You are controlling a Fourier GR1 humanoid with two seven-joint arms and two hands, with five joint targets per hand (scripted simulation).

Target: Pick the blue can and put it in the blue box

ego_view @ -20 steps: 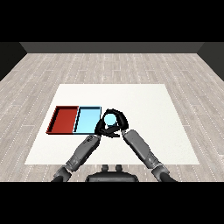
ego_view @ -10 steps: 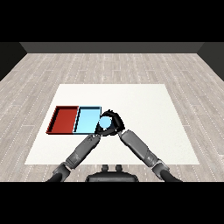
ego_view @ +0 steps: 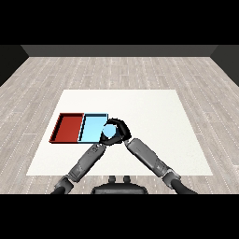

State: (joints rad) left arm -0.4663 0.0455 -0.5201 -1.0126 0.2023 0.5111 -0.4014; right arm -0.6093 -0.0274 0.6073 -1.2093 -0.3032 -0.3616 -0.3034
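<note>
You see right hand [ego_view: 119, 129] fingers curled round can [ego_view: 109, 132], only round pale-blue top showing. Left hand [ego_view: 104, 140] mostly hidden beneath; grip unclear. Blue tray [ego_view: 92, 127] flat, rectangular, beside fingers.

Both forearms converge at centre; right hand [ego_view: 120, 129] fingers curled, left hand [ego_view: 103, 140] just beside it.
</note>
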